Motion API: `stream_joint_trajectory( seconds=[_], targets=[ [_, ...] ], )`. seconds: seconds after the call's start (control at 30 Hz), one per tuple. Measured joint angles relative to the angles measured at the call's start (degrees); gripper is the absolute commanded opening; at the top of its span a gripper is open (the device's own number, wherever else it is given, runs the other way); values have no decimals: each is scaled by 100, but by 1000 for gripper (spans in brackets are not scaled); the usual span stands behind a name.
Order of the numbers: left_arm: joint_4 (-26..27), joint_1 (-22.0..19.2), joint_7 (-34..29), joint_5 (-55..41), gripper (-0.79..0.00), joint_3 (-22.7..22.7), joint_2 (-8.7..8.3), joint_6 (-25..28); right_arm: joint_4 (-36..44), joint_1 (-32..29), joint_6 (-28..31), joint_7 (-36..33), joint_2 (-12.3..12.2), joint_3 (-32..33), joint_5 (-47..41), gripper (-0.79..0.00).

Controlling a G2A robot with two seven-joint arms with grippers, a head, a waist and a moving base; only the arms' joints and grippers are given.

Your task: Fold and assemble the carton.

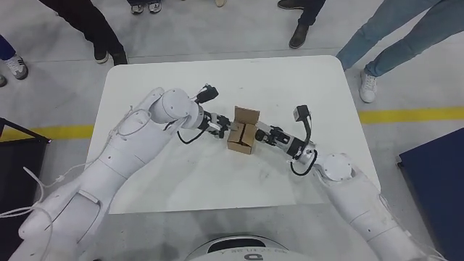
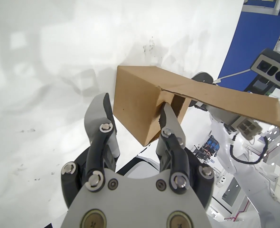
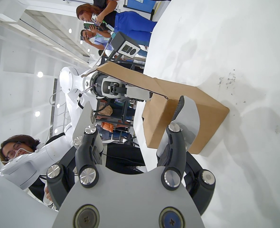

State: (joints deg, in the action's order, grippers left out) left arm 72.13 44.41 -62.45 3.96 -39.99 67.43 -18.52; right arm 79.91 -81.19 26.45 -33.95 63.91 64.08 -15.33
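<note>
A small brown carton (image 1: 243,129) stands in the middle of the white table (image 1: 304,87), one long flap (image 2: 225,96) sticking out over its open end. My left gripper (image 1: 222,125) is against its left side. In the left wrist view the left gripper (image 2: 136,110) is open around a corner of the carton (image 2: 135,100), one fingertip (image 2: 166,112) under the flap. My right gripper (image 1: 259,135) is at the opposite side. In the right wrist view the right gripper (image 3: 136,115) is open, with one finger (image 3: 187,112) flat on the carton's wall (image 3: 201,100) and the other in the air.
Several people stand along the table's far edge (image 1: 217,64). A blue mat (image 1: 438,181) lies on the floor to the right. The tabletop around the carton is bare white surface (image 1: 217,181).
</note>
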Motion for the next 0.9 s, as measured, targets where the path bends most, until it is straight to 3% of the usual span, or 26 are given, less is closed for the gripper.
stream_joint_trajectory(
  seconds=[0.1, 0.23, 0.43, 0.77, 0.8, 0.83, 0.87, 0.9],
  targets=[
    [-25, -93, -29, 48, -520, 95, 52, 13, -17, 13, -29, -7, 10, -17, 15, -175],
    [-13, -218, -182, 226, -785, 237, 100, -110, -39, 29, -68, -24, 19, -27, 36, -160],
    [26, -436, -591, 611, -785, 493, 163, -416, -45, 56, -113, -59, 27, -24, 95, -148],
    [98, -538, -762, 843, -785, 548, 194, -751, 29, 43, 17, -22, 39, 20, 133, -163],
    [95, -539, -767, 858, -566, 540, 192, -756, 30, 42, 27, -16, 40, 26, 135, -172],
    [95, -536, -767, 870, -102, 529, 188, -760, 28, 42, 37, -10, 41, 32, 137, -179],
    [107, -526, -754, 870, 0, 503, 183, -767, 19, 44, 45, -3, 42, 41, 142, -175],
    [125, -512, -731, 861, 0, 473, 176, -772, 8, 47, 48, 1, 43, 49, 144, -163]
  ],
)
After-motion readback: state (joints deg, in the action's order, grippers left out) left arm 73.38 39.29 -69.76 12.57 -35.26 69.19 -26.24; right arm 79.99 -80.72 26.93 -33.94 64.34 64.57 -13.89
